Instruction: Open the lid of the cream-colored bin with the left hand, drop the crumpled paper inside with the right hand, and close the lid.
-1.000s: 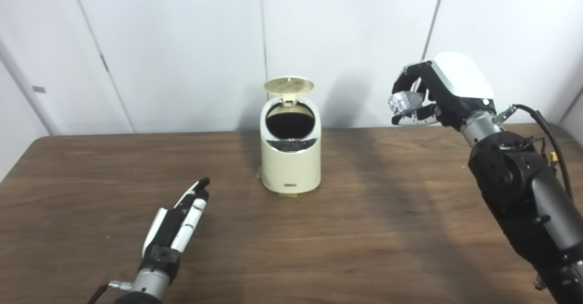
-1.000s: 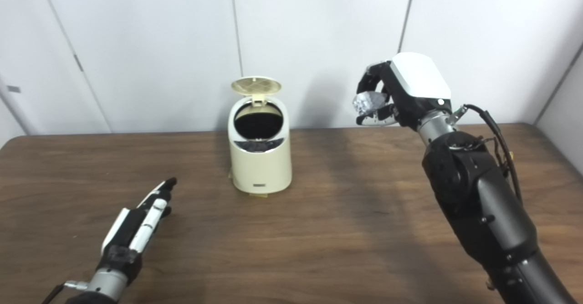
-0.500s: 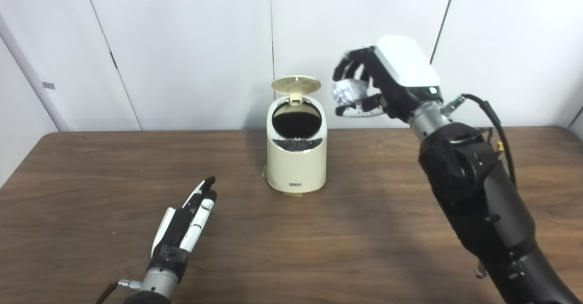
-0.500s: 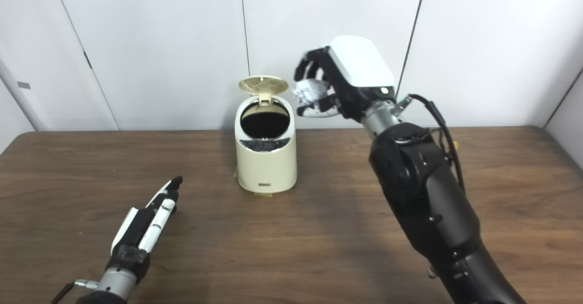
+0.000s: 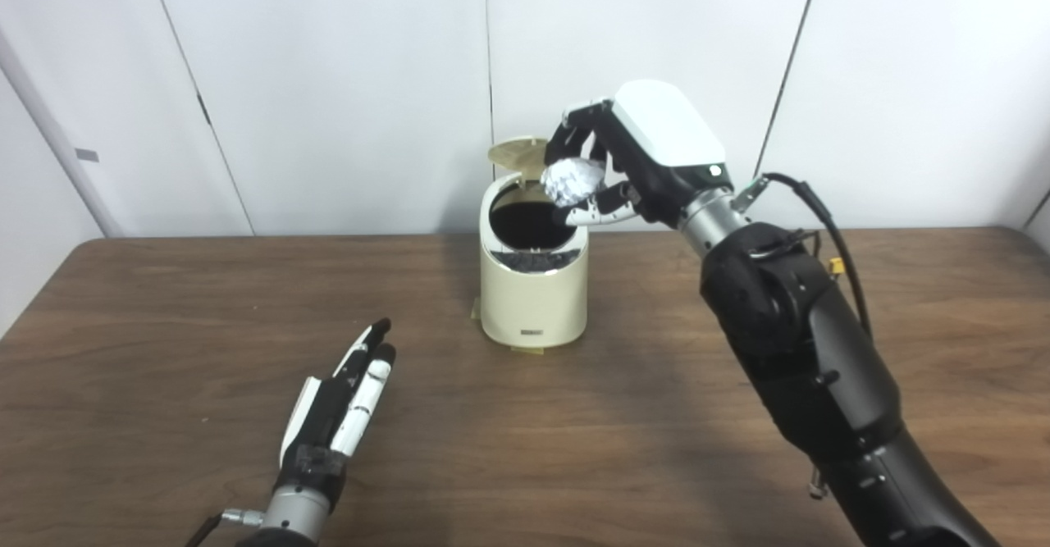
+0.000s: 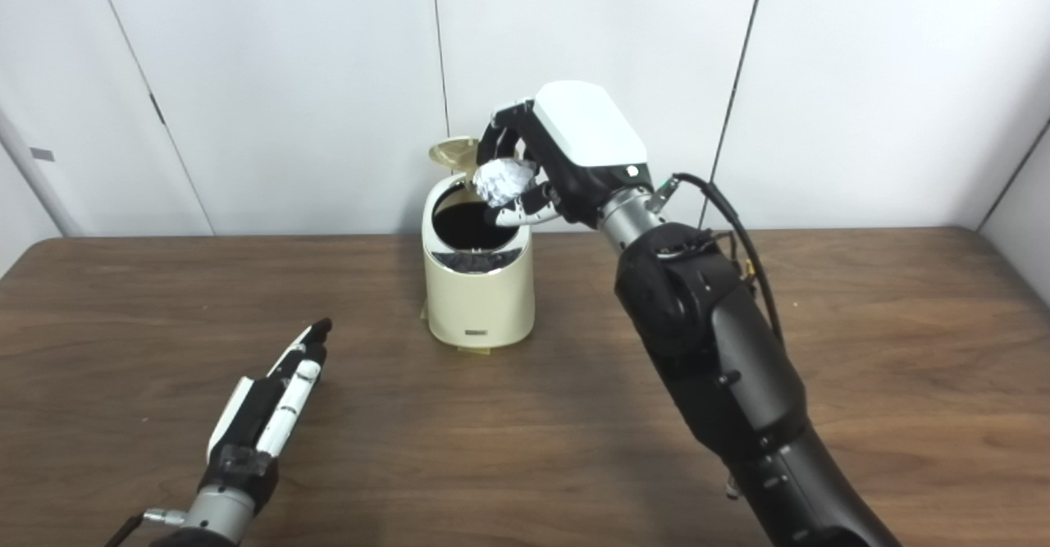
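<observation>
Paper [image 5: 572, 180] up high, clutched in the right hand [image 5: 632, 161], fingers curled round the crumpled ball and the thumb tucked under it! Just below and a touch left of that hand gapes the dark mouth of the cream-colored bin [image 5: 534, 284], its lid [image 5: 513, 152] flipped upright behind the fingers. The wad hangs over the right edge of the opening, not quite over the middle, so I'd want the hand a shade further across before it lets go. That ball looks feather-light, soft and springy; a gentle all-round grip suits it, and it may cling to a finger or glance off the rim. Down near the table [image 5: 656, 416], well away from the bin, the left hand [image 5: 340, 403] lies flat, fingers stretched out together, holding nothing. It has the lid to close afterwards.
</observation>
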`<state>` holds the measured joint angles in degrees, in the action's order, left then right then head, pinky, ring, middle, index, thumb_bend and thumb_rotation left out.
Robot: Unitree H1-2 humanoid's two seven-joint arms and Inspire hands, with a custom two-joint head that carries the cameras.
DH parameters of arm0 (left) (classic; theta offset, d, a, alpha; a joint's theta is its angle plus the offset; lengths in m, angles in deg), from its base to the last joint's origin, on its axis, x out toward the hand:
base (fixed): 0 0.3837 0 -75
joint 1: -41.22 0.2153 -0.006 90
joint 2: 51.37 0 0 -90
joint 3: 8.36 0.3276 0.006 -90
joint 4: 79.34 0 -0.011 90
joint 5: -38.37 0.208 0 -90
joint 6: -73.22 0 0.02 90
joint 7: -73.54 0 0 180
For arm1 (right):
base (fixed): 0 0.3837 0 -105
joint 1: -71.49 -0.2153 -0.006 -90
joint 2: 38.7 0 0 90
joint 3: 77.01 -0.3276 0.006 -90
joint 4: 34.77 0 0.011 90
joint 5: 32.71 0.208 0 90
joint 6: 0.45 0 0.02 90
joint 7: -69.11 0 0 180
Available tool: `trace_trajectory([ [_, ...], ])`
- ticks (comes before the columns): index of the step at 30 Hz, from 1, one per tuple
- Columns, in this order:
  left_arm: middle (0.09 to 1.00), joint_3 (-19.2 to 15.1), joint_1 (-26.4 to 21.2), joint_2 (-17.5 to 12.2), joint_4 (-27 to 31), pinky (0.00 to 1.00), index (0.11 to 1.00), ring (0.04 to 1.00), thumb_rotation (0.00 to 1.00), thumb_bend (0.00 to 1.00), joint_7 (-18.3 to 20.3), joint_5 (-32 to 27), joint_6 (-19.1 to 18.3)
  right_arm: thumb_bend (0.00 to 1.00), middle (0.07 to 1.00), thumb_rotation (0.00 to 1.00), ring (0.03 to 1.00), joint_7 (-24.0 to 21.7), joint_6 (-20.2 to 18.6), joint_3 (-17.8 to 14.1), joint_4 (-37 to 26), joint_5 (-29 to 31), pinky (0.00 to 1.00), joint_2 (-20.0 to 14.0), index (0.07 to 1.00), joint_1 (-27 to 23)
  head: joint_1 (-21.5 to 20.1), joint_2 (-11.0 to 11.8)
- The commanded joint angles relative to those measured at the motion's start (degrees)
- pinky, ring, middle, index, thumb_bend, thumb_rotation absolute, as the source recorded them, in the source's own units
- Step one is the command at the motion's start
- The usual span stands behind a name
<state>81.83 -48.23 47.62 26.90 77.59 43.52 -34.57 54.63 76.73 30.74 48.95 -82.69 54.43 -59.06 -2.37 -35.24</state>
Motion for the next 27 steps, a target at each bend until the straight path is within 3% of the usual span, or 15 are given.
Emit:
trace_trajectory([
  [1, 1.000, 0.11, -1.00, 0.41, 1.33, 1.00, 1.000, 1.000, 0.90, 0.58, -0.81, 0.30, 2.03, 0.49, 0.520, 0.00, 0.401, 2.31, 1.71, -0.13, -0.51, -0.30, 0.29, 0.82, 0.510, -3.77, -0.08, 0.02],
  [9, 1.000, 0.27, -1.62, 0.94, 0.91, 1.00, 1.000, 1.000, 0.89, 0.59, -1.17, 0.43, 2.09, 0.50, 0.508, 0.00, 0.390, 4.35, 3.47, 1.36, 4.68, -0.07, 0.30, 3.27, 0.502, -5.26, -0.04, 0.16],
  [27, 1.000, 0.20, -1.52, 1.51, 0.84, 1.00, 1.000, 1.000, 0.88, 0.60, -1.76, -0.16, 3.09, 0.50, 0.514, 0.00, 0.390, 5.71, 2.77, 3.12, 10.08, -1.47, 0.32, 3.86, 0.493, -5.95, 0.61, 0.13],
])
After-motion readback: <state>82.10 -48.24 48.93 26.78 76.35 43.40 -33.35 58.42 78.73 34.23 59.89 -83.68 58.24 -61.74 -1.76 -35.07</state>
